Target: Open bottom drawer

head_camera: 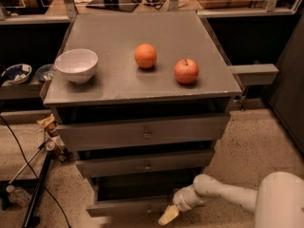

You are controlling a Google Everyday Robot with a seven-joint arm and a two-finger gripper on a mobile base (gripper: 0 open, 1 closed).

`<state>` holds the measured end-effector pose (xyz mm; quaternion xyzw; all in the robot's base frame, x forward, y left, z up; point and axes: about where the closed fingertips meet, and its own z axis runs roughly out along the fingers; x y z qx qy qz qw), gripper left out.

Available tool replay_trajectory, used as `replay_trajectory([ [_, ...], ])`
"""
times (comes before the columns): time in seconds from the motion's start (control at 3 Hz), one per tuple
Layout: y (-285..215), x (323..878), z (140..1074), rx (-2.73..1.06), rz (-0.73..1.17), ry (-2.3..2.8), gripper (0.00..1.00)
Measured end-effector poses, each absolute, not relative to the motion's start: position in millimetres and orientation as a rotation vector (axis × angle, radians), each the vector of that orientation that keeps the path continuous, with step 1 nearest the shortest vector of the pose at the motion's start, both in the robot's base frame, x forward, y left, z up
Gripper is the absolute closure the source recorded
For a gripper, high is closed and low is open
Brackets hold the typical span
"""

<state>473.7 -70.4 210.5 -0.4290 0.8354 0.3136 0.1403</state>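
The bottom drawer point(128, 206) is the lowest, slimmest grey front of the cabinet, near the floor, and it stands pulled out a little with a dark gap above it. Its knob is visible. My gripper point(168, 215) sits at the drawer's front, right of its middle, at the end of the white arm point(223, 194) that reaches in from the lower right. A pale fingertip point(167, 216) points down and left in front of the drawer face.
On the cabinet top point(118, 87) stand a white bowl point(76, 64), an orange point(145, 55) and a red apple point(186, 71). Two wider drawers, top point(145, 133) and middle point(145, 164), are above. Cables and a stand point(35, 175) lie at left.
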Motion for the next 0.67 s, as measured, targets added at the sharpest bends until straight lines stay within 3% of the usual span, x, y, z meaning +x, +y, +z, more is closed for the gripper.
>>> replay_trajectory([
  [0.67,-70.5,472.6,212.0,-1.239,0.914,2.415,0.0],
])
